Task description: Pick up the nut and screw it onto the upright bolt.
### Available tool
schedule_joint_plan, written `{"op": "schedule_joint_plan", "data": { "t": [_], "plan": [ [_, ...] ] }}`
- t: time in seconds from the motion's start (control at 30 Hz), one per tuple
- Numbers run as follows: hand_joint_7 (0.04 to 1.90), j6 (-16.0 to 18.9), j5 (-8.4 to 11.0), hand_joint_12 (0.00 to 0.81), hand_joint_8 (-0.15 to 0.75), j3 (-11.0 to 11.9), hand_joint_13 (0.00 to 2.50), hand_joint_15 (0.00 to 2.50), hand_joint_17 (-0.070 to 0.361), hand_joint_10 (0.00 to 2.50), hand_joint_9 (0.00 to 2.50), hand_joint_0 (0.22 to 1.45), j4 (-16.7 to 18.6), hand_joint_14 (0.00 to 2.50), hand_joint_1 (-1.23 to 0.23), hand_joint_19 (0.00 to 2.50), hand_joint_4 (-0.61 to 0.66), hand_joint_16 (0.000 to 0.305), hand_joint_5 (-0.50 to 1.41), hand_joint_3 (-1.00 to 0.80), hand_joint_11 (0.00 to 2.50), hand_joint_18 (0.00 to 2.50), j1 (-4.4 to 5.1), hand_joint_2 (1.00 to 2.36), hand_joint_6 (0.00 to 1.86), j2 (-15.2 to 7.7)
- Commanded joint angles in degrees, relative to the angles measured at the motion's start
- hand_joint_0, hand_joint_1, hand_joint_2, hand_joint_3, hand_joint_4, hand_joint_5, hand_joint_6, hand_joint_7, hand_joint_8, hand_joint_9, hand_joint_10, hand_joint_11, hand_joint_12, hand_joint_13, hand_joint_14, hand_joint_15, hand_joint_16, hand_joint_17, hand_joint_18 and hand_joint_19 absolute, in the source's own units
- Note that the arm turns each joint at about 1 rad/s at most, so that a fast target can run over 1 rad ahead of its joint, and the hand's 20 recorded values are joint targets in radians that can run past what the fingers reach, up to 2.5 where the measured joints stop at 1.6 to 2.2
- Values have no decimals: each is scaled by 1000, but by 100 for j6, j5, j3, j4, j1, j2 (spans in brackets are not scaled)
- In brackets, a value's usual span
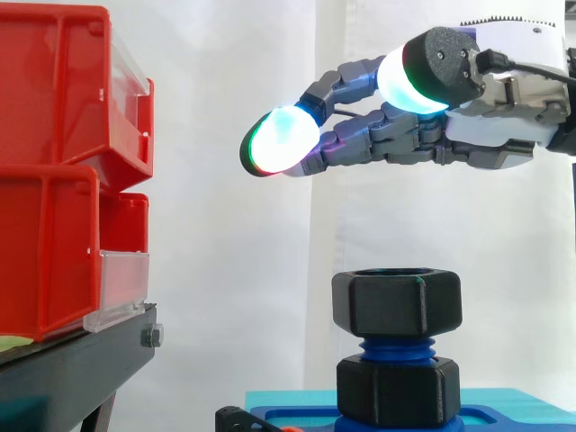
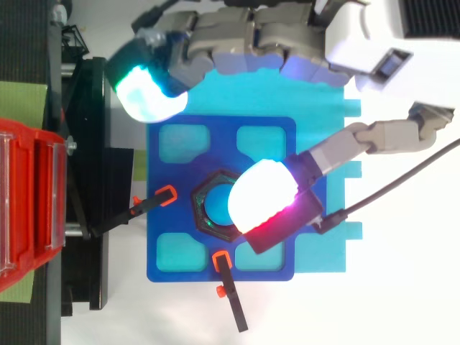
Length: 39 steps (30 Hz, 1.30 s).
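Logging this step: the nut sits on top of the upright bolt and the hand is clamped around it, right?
Not quite. The nut sits on top of the upright bolt, but the hand is not clamped around it: the side view shows it open, hovering clear above the nut.

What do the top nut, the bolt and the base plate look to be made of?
The nut looks like matte black plastic, possibly printed: dull, slightly grainy faces with no metallic shine. The bolt looks like blue plastic, judging by its saturated colour and thick, rounded threads. The base plate has the same matte blue plastic look, with formed pockets. Sight alone cannot confirm any of this.
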Motion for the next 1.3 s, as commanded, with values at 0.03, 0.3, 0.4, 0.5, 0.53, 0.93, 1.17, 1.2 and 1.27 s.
{"op": "schedule_joint_plan", "data": {
  "t": [0.03,0.3,0.4,0.5,0.53,0.93,1.17,1.2,1.27],
  "plan": [
    [575,19,30,369,197,-2,0,0,128,0,242,416,-120,0,-311,0,45,57,-214,-500,0,0,50,1000,501,-5],
    [578,63,13,380,199,-300,0,0,143,0,112,406,-164,0,-271,0,62,64,-215,-500,0,0,146,1000,501,-5],
    [586,195,118,383,201,-529,0,0,145,0,115,406,320,0,-266,0,75,65,-205,-500,0,0,208,1000,501,-14],
    [596,212,180,387,204,-617,0,0,145,0,124,406,531,0,-265,0,80,65,-199,-500,0,0,243,1000,501,-14],
    [600,212,197,387,204,-687,0,0,146,0,132,406,610,0,-265,0,81,65,-196,-500,0,0,261,1000,501,-14],
    [635,221,382,389,217,-749,0,0,144,0,182,412,636,0,-267,0,91,64,-183,-500,0,0,393,1000,501,-155],
    [672,511,382,386,219,-749,0,0,142,0,194,417,979,0,-268,0,94,63,-179,-500,0,0,437,1000,501,-331],
    [679,511,382,387,220,-749,0,0,143,0,196,417,996,0,-268,0,96,63,-177,-500,0,0,437,1000,501,-322],
    [696,520,391,387,222,-740,0,0,142,0,203,419,996,0,-270,0,98,63,-173,-500,0,0,437,1000,502,-322]
  ]
}}
